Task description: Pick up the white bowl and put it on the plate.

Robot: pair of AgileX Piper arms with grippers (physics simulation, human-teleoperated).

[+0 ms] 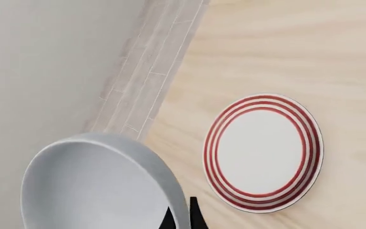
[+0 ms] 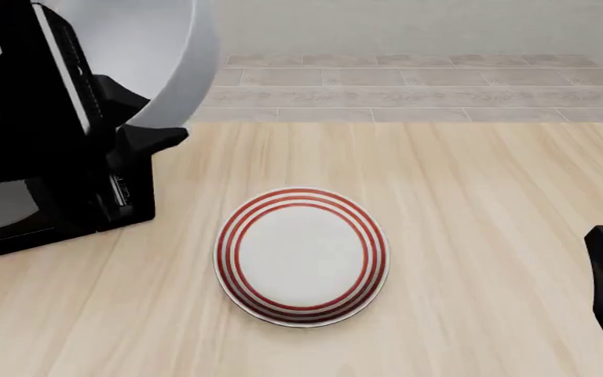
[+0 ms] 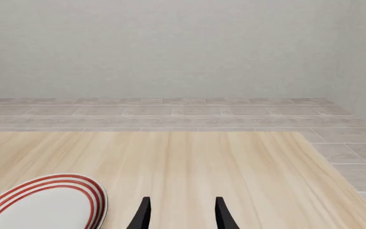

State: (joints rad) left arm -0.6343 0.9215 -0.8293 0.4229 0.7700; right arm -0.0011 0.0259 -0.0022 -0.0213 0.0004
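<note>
My left hand (image 1: 181,214) is gripping the white bowl (image 1: 97,186) by its rim, my dark fingertips (image 1: 194,213) pinching closed on the thin wall, one inside and one outside. I am holding the bowl raised clear of the desk (image 2: 469,204), tilted so its opening is facing partly sideways. The plate (image 2: 301,255) is lying flat on the desk below and to the right of this hand, apart from the bowl, with nothing resting on it. My right hand (image 3: 181,212) is hovering low over the desk, well to the right of the plate, its two fingers standing parted with nothing between them. The plate's edge is sitting well off to this hand's left.
</note>
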